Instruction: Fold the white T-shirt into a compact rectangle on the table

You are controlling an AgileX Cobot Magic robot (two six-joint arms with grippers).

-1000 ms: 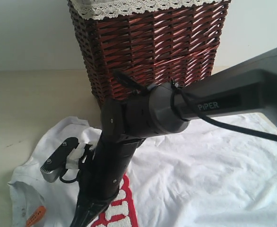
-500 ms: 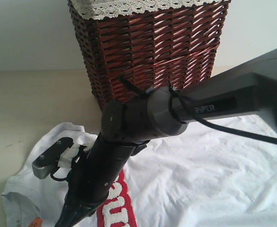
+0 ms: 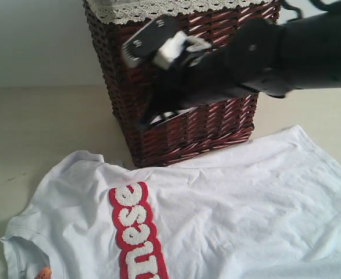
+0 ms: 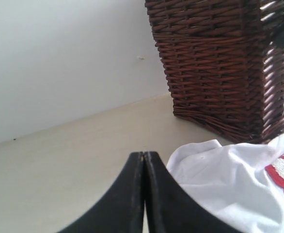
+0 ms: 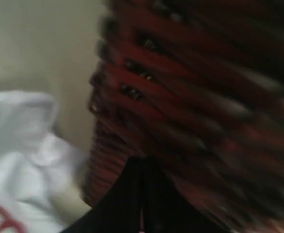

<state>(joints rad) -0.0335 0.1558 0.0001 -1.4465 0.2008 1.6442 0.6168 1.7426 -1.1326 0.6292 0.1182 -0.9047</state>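
The white T-shirt (image 3: 234,197) lies spread flat on the table (image 3: 36,122), one edge against the wicker basket (image 3: 217,125). I judge no fold made yet, so I'd pinch the sleeve edge and carry it low across the lettering. The left gripper (image 4: 144,156) is closed tight and empty well above the table. The right gripper (image 5: 142,162), likewise closed and empty, hangs before the basket.

The wicker basket (image 3: 194,136) stands on the table (image 3: 36,128), the wall (image 3: 31,40) behind it. The white T-shirt (image 3: 234,203) lies spread on the table just before the basket; the right arm (image 3: 298,46) crosses the basket's front.
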